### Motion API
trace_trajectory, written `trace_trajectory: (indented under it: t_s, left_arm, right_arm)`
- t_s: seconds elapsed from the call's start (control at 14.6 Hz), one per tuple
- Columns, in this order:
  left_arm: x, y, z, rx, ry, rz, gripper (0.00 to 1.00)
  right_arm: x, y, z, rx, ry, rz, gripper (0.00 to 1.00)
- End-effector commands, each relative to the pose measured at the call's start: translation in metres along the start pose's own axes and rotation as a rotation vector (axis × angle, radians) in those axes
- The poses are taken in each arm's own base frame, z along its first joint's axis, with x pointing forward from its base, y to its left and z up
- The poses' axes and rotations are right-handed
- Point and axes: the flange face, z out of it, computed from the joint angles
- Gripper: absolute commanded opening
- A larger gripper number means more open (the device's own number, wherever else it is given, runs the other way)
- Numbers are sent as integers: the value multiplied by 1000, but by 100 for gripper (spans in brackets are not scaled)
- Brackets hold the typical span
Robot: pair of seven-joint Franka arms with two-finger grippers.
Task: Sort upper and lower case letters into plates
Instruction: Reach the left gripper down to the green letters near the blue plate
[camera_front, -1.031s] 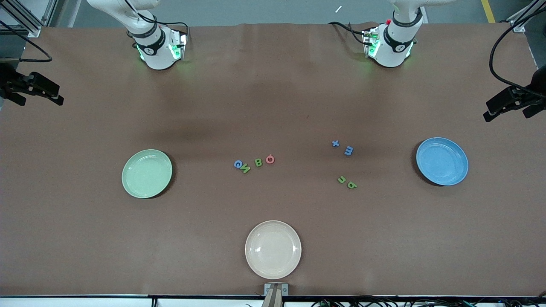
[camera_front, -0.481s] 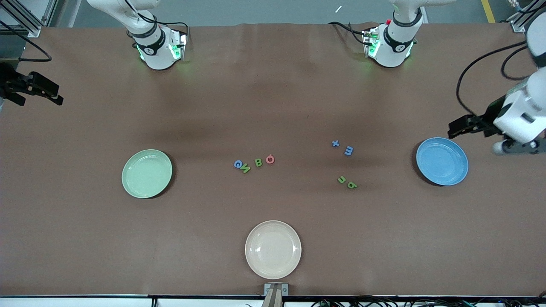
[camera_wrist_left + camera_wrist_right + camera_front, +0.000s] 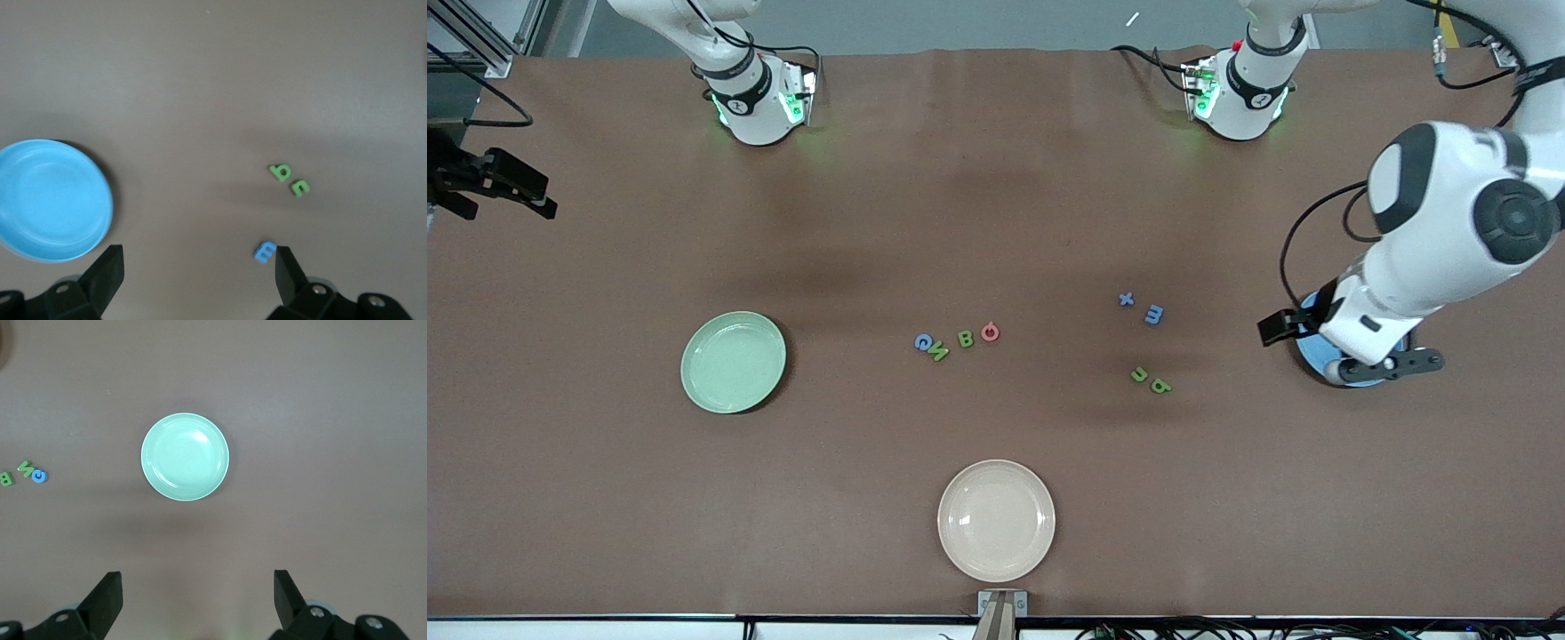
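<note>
Tiny light stiff letters [image 3: 1152,314], likely pinched across flat sides; left gripper [image 3: 199,268] over blue plate [image 3: 1307,351], right gripper [image 3: 197,588] waiting, both spread, empty.

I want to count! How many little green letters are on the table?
4. A green N and green B lie in the group nearer the pale green plate; a green n and green b lie nearer the blue plate.

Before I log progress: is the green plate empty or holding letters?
Empty. The green plate shows only bare glossy surface; the letters lie on the table beside it.
</note>
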Motion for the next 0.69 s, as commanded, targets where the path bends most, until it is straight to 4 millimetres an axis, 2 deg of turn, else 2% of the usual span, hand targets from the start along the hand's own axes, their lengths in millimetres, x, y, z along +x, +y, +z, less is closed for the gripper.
trace_trajectory:
  t_s: [0.0,0.21,0.34,0.48,0.62]
  left_arm:
    - [-3,13,43,-6,0,-19,100]
    - [-8,31,86,-12,0,1,100]
    - [-3,33,117,-12,-4,10,100]
    - [3,37,150,-2,15,40,100]
    - [1,46,173,8,21,76,100]
  right_arm:
    - [0,2,-7,7,13,11,100]
    - [0,9,-12,9,24,14,100]
    - [1,10,-11,7,26,19,100]
    - [10,12,2,3,0,22,100]
    - [19,14,10,-13,-9,20,100]
